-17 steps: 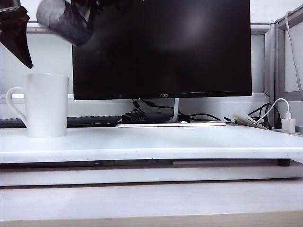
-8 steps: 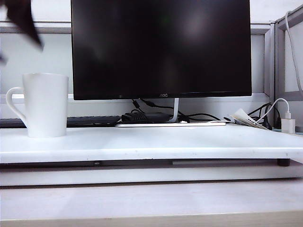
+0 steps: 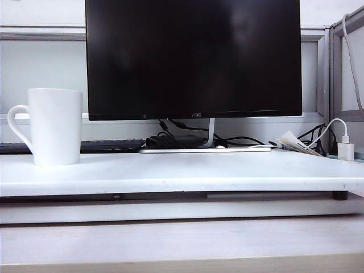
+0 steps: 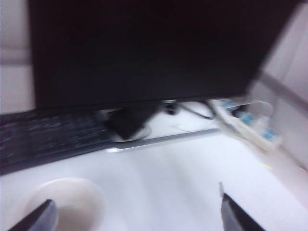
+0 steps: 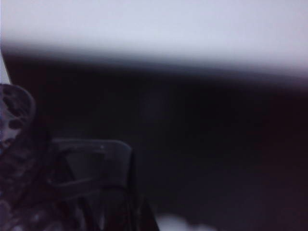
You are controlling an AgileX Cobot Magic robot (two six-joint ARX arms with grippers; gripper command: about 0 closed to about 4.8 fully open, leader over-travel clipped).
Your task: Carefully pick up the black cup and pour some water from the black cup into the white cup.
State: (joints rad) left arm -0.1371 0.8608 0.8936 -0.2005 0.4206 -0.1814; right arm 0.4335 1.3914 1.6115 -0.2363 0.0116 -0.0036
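Across the upper middle of the exterior frame stands a big dark monitor [image 3: 193, 57], switched off, on its thin foot at the back of the white worktop [image 3: 187, 173]. It is only background, but it fills most of the right wrist view and the upper part of the left one, which means both arms are raised and looking toward it. Neither arm shows in the exterior view.

At the left of the exterior frame the white cup [image 3: 52, 126] stands upright on the worktop, handle to the left edge, mouth free. It is placed alone with bare surface around, I think so that a pour from above has room.

Behind it a dark keyboard [image 3: 111, 145] lies flat under the monitor.

The left tool [image 4: 137, 214] is spread wide and holds nothing; its two tips show at the lower corners of its view, with the white cup's round rim [image 4: 67, 204] near one tip, below it.

The right tool is pressed together on the black cup [image 5: 14, 159], whose dimpled side shows at the left edge of that blurred view; probably it is carried high, away from the white cup. No water is visible.
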